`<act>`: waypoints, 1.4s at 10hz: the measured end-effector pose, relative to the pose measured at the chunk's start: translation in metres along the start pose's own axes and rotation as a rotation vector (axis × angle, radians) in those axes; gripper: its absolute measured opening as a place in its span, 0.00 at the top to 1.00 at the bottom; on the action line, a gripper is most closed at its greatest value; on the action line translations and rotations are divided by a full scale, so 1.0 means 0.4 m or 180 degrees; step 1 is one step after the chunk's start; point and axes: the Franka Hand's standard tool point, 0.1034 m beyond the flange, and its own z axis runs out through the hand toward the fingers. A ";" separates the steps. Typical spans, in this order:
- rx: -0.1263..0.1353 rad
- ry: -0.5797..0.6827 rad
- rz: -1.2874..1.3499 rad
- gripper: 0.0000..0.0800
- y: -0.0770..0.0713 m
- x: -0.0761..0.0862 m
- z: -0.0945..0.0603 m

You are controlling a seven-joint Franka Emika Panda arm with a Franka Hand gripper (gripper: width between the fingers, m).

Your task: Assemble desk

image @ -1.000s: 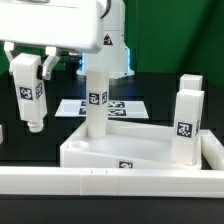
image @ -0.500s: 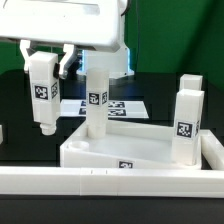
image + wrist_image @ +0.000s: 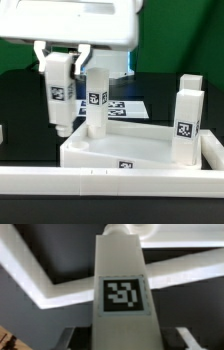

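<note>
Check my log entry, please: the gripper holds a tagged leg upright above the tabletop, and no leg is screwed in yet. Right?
Not quite. The gripper does hold a tagged leg upright above the tabletop, but the exterior view shows another leg already standing in the tabletop's far corner. Whether it is screwed tight cannot be told.

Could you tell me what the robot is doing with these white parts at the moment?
It is assembling a desk. The gripper holds one tagged white leg upright, hanging above the near corner of the upturned tabletop on the exterior view's left. One leg already stands in a corner, and two more stand on the right.
</note>
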 end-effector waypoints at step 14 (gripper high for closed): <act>-0.0076 -0.0048 -0.0098 0.64 -0.008 -0.038 0.048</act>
